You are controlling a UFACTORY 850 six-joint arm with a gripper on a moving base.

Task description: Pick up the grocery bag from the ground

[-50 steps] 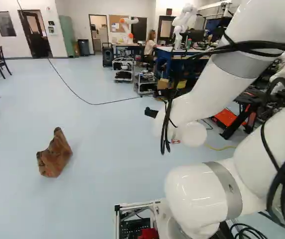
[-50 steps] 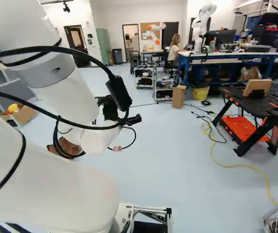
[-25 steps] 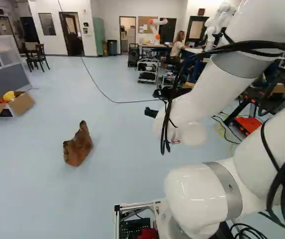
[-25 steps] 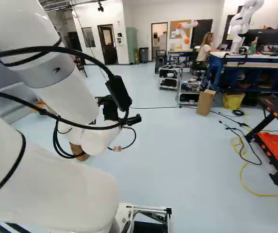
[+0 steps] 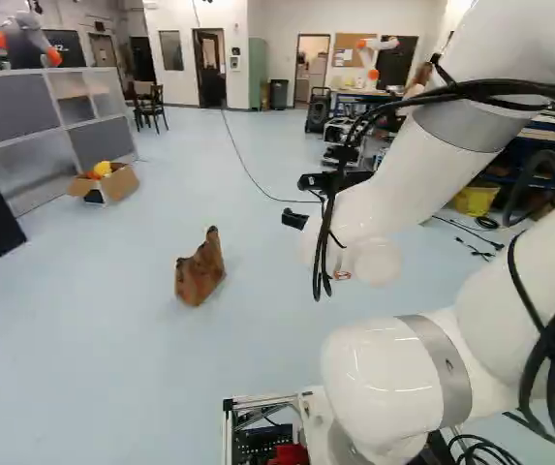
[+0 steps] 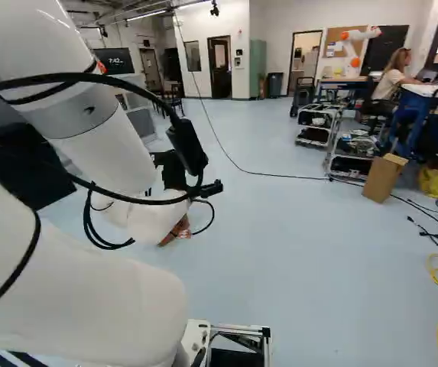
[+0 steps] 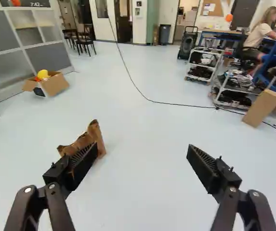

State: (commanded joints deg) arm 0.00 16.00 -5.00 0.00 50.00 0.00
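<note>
Gripper [image 7: 140, 148]: one, black, fingers wide apart, nothing between them. Bag [image 5: 200, 269]: one, brown, crumpled, peaked at the top, resting on the floor [image 5: 93, 339] left of the arm [image 5: 403, 189] in the left base view; in the wrist view, beyond one finger and partly hidden by it, off the centre line. Step in hand, as judged: approach and alignment, grasp still to be made. Advised handling: turn or shift until the bag lies midway between the fingers, advance slowly, lower with the fingers spread, straddle the raised upper edge, close gently, lift straight. Likely faults: a finger nudging the bag along or folding it over; thin material tearing or slipping from a shallow bite. Surface: pale blue, smooth-looking. Room: open box [image 7: 56, 84] by grey shelves [image 5: 11, 107]; dark cable [image 7: 176, 104] across the floor beyond the bag; loaded carts [image 6: 316, 126] farther off.
</note>
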